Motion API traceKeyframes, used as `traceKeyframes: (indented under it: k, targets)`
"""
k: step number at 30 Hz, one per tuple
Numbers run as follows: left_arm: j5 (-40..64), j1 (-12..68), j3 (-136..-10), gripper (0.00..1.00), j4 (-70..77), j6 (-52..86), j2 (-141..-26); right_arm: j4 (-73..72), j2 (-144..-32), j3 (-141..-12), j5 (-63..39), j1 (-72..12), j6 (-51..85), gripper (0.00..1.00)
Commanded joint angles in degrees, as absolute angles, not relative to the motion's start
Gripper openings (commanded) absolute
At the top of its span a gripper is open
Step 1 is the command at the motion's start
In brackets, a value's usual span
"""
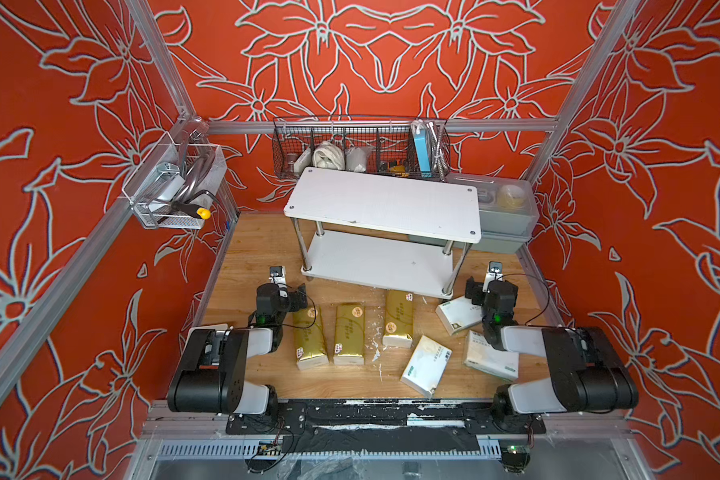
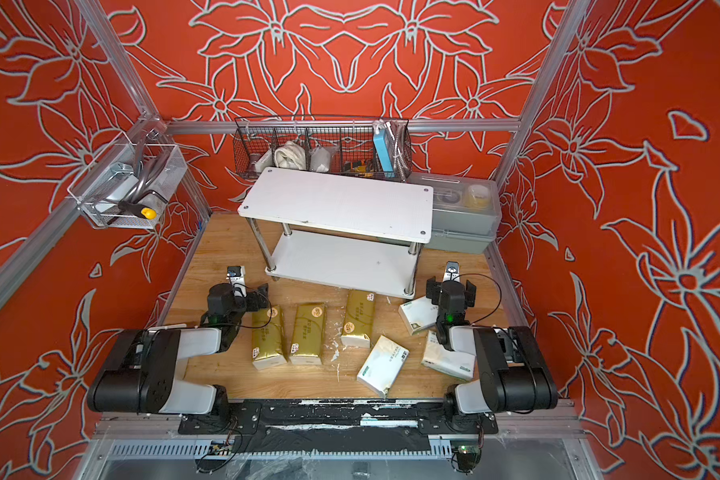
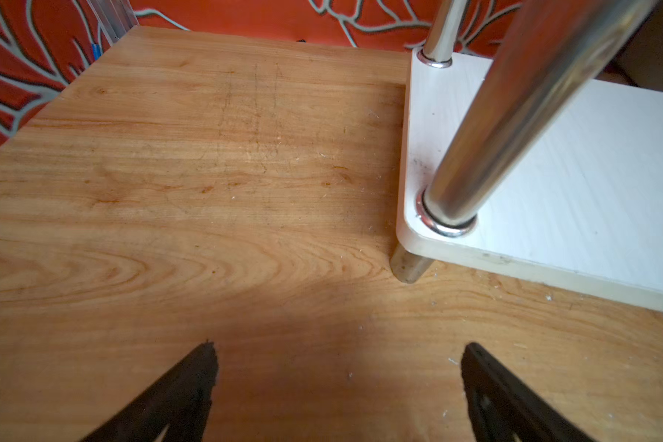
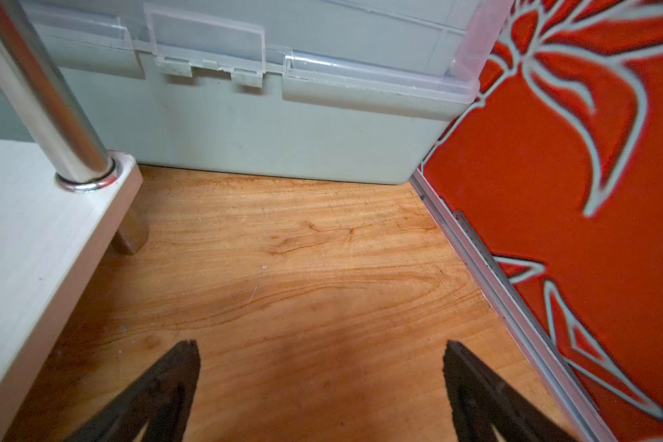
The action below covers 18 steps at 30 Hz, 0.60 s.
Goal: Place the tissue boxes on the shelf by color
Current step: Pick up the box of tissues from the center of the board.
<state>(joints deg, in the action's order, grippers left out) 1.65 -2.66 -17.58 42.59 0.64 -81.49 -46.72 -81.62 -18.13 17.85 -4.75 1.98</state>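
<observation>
In both top views the shelf (image 1: 383, 203) stands at the centre of the frame, toward the back of the wooden table (image 1: 246, 249), and both of its white boards are bare. All six tissue boxes lie flat on the table below it in the frame. The left gold box (image 1: 309, 338) and the middle gold box (image 1: 348, 334) lie side by side at lower centre. The right gold box (image 1: 398, 318) sits a little higher, its upper end near the front edge of the lower board. To the right, the upper white box (image 1: 460, 314) lies near the shelf's front right corner. The tilted white box (image 1: 427, 365) lies lower, and the right white box (image 1: 491, 355) is partly hidden under the right arm (image 1: 558, 353). The left gripper (image 3: 339, 358) is just left of the shelf's front left corner, jaws spread wide with only bare wood between them. The right gripper (image 4: 320, 354) is just right of the front right corner, likewise spread wide and empty. A grey bin (image 1: 508, 216) stands behind the shelf at the right. A wire basket (image 1: 358, 145) hangs on the back wall, and a clear tray (image 1: 171, 183) is mounted at upper left.
</observation>
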Motion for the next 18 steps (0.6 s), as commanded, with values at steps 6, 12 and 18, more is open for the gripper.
traceKeyframes:
  k: [6, 12, 18]
  targets:
    - [2.7, -3.3, -17.9, 0.98, 43.9, 0.7, -80.5, -47.2, -80.9, -17.7, 16.9, -4.6, 1.5, 0.99]
    - [2.7, -3.2, -17.9, 0.98, 43.9, 0.7, -80.6, -47.2, -80.9, -17.7, 16.9, -4.6, 1.5, 0.99]
    - [2.7, -3.2, -17.8, 0.98, 44.8, 0.8, -81.2, -47.0, -80.9, -17.8, 16.6, -4.3, 1.7, 0.99]
